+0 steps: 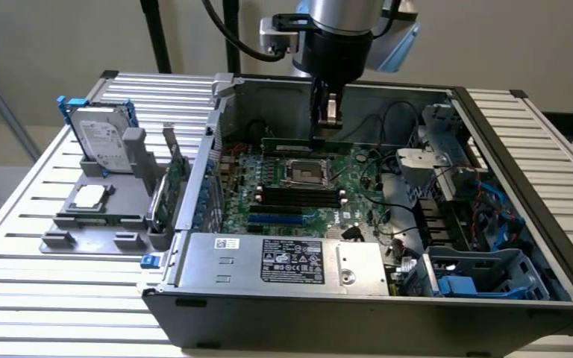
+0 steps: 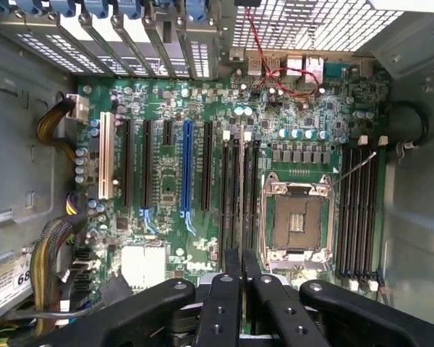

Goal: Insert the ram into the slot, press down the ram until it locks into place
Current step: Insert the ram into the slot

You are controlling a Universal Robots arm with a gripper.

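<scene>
Arm hangs in from top centre of the exterior view, with the gripper (image 1: pixel 327 123) just inside the open PC case (image 1: pixel 525 224), upper-middle of frame. Its fingers look all but closed and seem to pinch the ram (image 1: pixel 292 143) by its top edge. The green stick lies level, long side running across the frame, and most of its length sticks out toward the exterior view's left of the fingers. It's held above the motherboard (image 1: pixel 351 212), not seated in anything yet afaict. In the wrist view the two black fingers (image 2: pixel 224 296) sit side by side w/ barely a sliver btwn them. There the gripper (image 2: pixel 240 256) lines up w/ a bank of four long black sockets. The slot (image 2: pixel 236 195) is one of those; can't tell which one the stick is over. That bank lies btwn the CPU socket (image 2: pixel 293 217) and the blue socket (image 2: pixel 186 166). In the exterior view it's mid-frame, just below the CPU socket. A power supply (image 1: pixel 286 257) w/ a label sits lower centre in the case. Outside the case, at the exterior view's left, a hard drive (image 1: pixel 102 138) stands in a grey holder (image 1: pixel 87 224) on the slatted table (image 1: pixel 18 268).
</scene>
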